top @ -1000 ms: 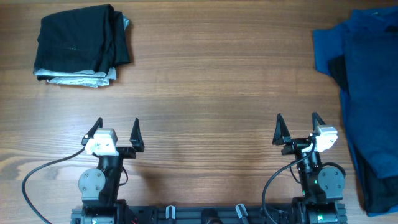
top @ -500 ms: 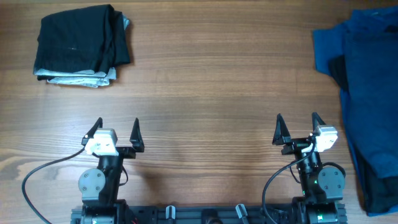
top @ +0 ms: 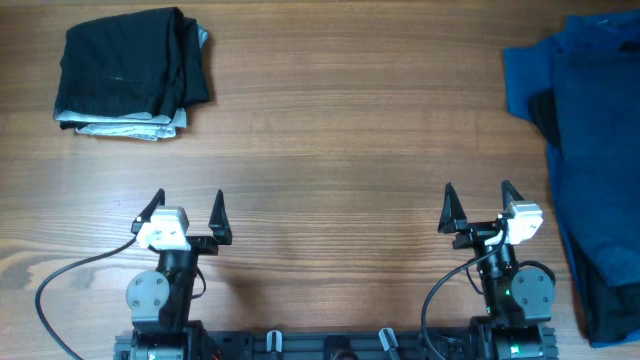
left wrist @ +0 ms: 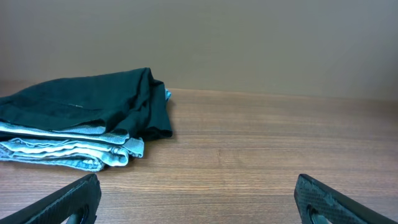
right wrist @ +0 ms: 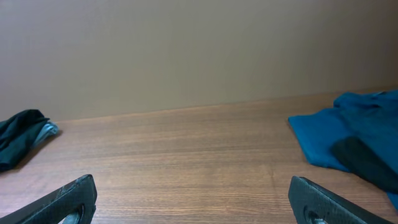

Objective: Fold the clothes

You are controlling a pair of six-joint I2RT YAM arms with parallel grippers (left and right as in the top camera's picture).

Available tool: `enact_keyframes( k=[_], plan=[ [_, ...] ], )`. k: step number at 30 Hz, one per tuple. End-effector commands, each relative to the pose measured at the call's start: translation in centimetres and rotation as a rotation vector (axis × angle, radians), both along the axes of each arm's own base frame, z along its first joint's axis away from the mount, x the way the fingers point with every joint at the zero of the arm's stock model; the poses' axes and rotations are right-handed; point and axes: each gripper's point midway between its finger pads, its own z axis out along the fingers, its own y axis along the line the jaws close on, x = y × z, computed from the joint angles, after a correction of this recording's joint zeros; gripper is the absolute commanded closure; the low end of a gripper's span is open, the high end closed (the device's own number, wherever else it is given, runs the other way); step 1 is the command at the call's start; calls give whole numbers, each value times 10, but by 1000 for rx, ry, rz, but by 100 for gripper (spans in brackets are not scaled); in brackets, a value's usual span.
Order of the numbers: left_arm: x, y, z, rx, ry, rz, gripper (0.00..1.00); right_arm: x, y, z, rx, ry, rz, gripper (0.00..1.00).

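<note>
Left gripper [top: 188, 207]: fingers spread wide, gripping nothing, at the near edge of the table [top: 340, 120].
Right gripper [top: 478, 203]: fingers spread wide, gripping nothing.
Folded clothes [top: 128, 72]: black over light grey, far-left corner.
Unfolded clothes [top: 592, 150]: blue and black heap, right edge.

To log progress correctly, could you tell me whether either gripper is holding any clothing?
No, the left gripper and the right gripper both stand open above the table, apart from the folded stack and the blue pile.
</note>
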Motion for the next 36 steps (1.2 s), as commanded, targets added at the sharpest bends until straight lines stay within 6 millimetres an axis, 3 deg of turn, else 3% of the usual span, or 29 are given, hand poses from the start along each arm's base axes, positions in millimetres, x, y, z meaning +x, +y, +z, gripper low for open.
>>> enact_keyframes(
  k=[1,3,6,19,23,26,29,33,36],
  plan=[
    [0,-2,-2,18,-1,-15,0,-1,11,0,11,1,59,0],
    [0,-2,-2,18,-1,-15,0,-4,20,6,11,-8,117,0],
    [0,-2,-2,18,-1,-15,0,-12,29,34,12,-43,171,0],
    [0,-2,-2,18,-1,-15,0,-80,27,199,5,-224,184,0],
    [0,-2,-2,18,-1,-15,0,-87,27,233,-1,-217,186,0],
    [0,-2,-2,18,-1,-15,0,-78,27,252,-72,-182,179,0],
    [0,-2,-2,18,-1,-15,0,-55,27,261,-97,-105,171,0],
    [0,-2,-2,18,-1,-15,0,-11,29,265,-109,11,173,0],
    [0,-2,-2,18,-1,-15,0,37,22,268,-139,120,124,0]
  ],
)
